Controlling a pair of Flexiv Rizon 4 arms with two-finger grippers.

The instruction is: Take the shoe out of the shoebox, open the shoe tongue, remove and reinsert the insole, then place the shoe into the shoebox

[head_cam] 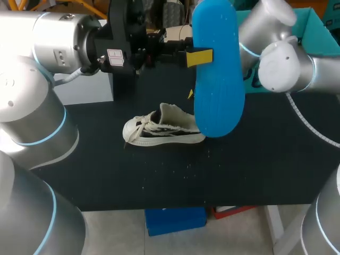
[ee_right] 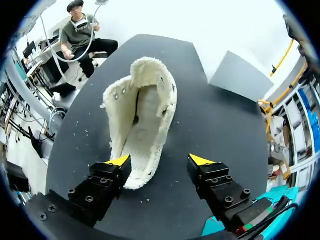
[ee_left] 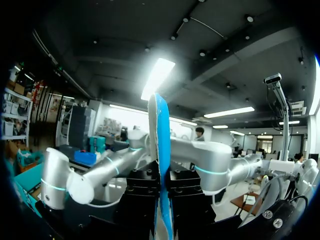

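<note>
- My left pincer (head_cam: 197, 57) is clamped on the blue insole (head_cam: 218, 74), which I hold high above the black table (head_cam: 265, 159).
- From the head camera, the insole hides most of my right pincer.
- My right pincer (ee_right: 160, 161) is spread wide and holds nothing, just over the white shoe (ee_right: 142, 125).
- The shoe stands on its sole with its mouth open upward.
- The teal shoebox (head_cam: 313, 32) sits behind my right arm, well apart from the shoe.
- White specks (head_cam: 175, 170) lie scattered on the table near the shoe.

- Clamping the blue insole (head_cam: 218, 74) at one long edge with the left gripper (head_cam: 199, 57), one yellow tip pressing on the near face.
- Holding that insole upright, high over the black table (head_cam: 255, 159).
- Showing the white shoe (head_cam: 162, 128) lying on the table just below the insole, toe toward the view's left.
- Showing the right arm (head_cam: 279, 66) passing behind the insole, in front of the teal shoebox (head_cam: 313, 26).
</note>
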